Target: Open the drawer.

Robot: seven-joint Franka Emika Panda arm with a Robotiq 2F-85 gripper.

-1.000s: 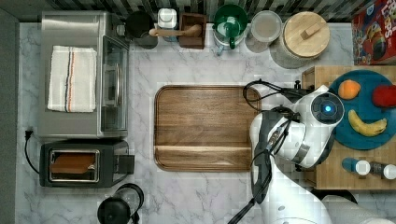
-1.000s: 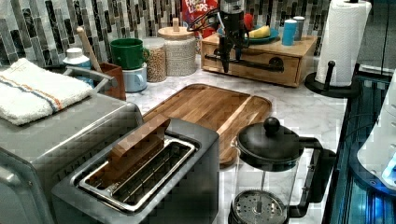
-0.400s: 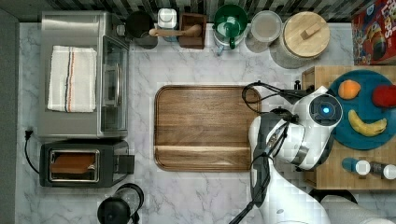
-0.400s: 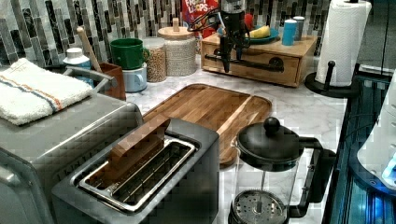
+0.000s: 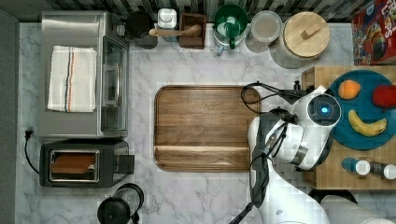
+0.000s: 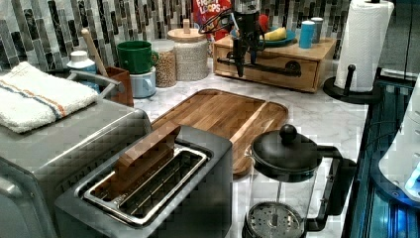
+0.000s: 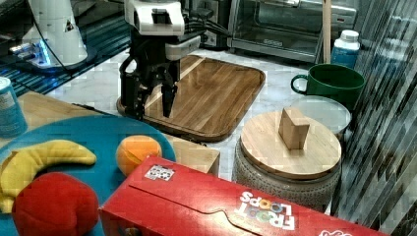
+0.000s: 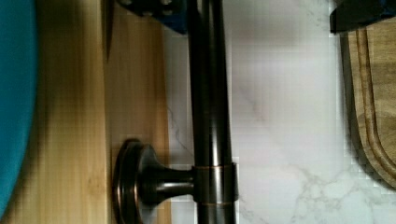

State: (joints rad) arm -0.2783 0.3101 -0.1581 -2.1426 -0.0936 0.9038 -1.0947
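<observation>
Left view shows the arm hanging over the front of the drawer (image 6: 277, 69), a light wood box at the back of the marble counter (image 6: 317, 114), just beside the paper towel roll (image 6: 363, 37). The gripper (image 6: 246, 53) points down with its two fingers spread apart, one on either side of the long black handle (image 6: 262, 67), and neither finger can be seen pressing on it. In the wrist view the handle (image 8: 208, 107) runs between the two finger tips (image 8: 154, 14), with an open gap only on the right side, and one round mount (image 8: 140, 179) joins it to the wood front. Right view has the gripper (image 7: 152, 105) open, its fingers hanging in front of the dark cutting board (image 7: 206, 93). The drawer front sits flush with its box in the left view. On top of the box rests a blue plate (image 5: 369, 135) carrying a banana (image 5: 366, 125), an orange (image 5: 349, 89) and a red fruit (image 5: 385, 96). From the top view the cutting board (image 5: 201, 127) lies just beside the box, on the top view's left.
</observation>
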